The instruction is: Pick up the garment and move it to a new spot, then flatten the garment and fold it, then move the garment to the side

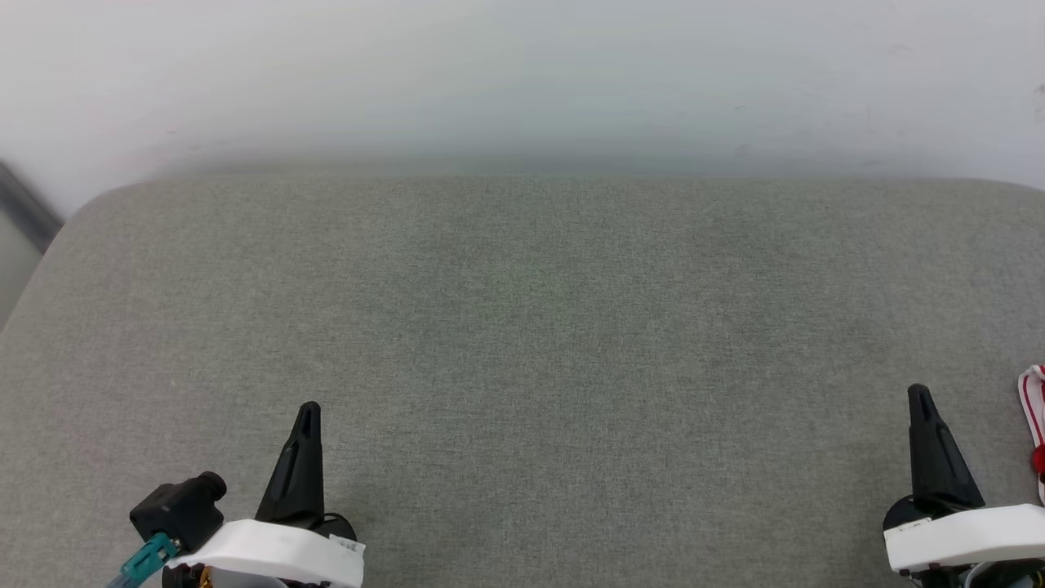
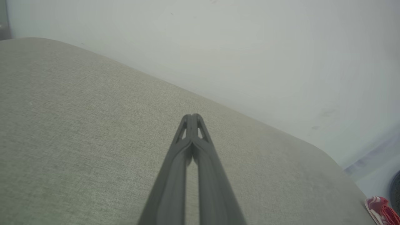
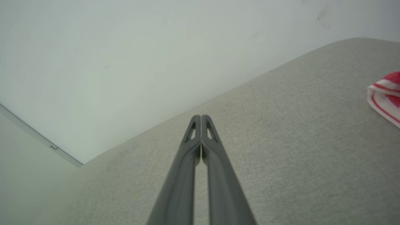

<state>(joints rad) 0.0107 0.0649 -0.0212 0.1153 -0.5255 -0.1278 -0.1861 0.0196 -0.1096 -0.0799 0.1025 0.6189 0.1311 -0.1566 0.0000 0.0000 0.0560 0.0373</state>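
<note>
Grey woven fabric surface (image 1: 522, 327) is spread under both claws; the left gripper (image 1: 309, 412) is clenched shut with nothing held, and the right gripper (image 1: 919, 396) is clenched shut the same way. The red jersey shirt with red-and-white striped trim (image 1: 1033, 408) is laid at the right edge of the surface, near the right gripper but not touched by it; just a small bit of it can be seen.

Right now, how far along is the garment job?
Done: can't confirm anything; a striped edge of the garment lies at the right side of the gray cushion. In hand: nothing, left tool and right tool are shut, empty. Left: apparently picking up, flattening, folding, moving aside.
</note>
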